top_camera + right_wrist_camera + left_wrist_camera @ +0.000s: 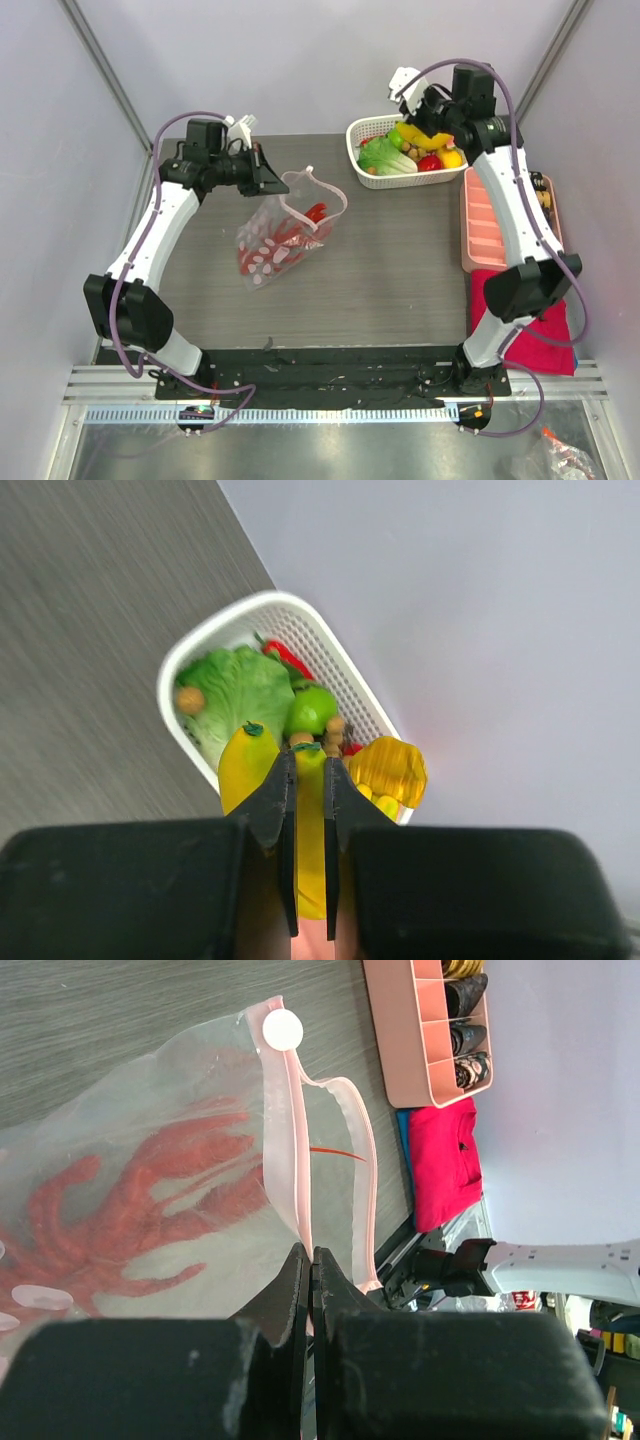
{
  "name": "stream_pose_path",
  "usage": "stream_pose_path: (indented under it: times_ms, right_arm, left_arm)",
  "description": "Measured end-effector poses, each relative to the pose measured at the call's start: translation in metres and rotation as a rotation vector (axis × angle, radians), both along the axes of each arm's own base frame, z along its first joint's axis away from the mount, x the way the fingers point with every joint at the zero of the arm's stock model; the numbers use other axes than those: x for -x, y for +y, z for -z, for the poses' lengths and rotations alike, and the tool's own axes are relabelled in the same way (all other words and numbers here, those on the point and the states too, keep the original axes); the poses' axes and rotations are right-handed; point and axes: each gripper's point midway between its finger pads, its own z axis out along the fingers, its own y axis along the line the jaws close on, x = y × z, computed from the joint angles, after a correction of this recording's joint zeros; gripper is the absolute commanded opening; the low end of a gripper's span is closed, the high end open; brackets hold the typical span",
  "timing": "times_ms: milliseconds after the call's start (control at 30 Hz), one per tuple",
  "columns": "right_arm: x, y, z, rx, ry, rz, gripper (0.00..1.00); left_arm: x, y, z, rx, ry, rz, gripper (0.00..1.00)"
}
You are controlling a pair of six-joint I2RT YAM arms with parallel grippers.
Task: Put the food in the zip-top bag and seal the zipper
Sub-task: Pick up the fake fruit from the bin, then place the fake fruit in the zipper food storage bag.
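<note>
Centre left, jaws of our left gripper are closed on the zipper of the zip-top bag; upper right, our right gripper clamps yellow bananas over the basket.

We find the worktop matt and wood-grained, the zip-top bag clear, glossy, floppy plastic with a smooth pink zipper, the lattice basket white plastic, the bananas shiny yellow plastic, the compartment tray matt pink plastic, the cloth soft red fabric, and the left pincer matt black.
</note>
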Motion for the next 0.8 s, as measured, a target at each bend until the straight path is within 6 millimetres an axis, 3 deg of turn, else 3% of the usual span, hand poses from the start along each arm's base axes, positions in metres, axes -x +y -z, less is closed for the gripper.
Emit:
stream_pose_path:
  times_ms: [233,400,633,800]
  right_arm:
    - [0.095,0.063,-0.063,-0.13,-0.066,-0.204,0.01]
    - [0.163,0.092,-0.091,-0.251,-0.055,-0.351,0.01]
    - [0.238,0.123,-0.098,-0.404,0.054,-0.53,0.01]
    - [0.263,0.144,-0.092,-0.45,0.142,-0.613,0.01]
  left_arm:
    - [0.001,0.0,0.003,0.019,0.014,0.005,0.0]
    - [0.0,0.002,0.001,0.032,0.014,0.009,0.0]
    - [0.0,0.001,0.003,0.05,0.014,0.018,0.0]
    - [0.003,-0.001,0.005,0.067,0.023,0.035,0.0]
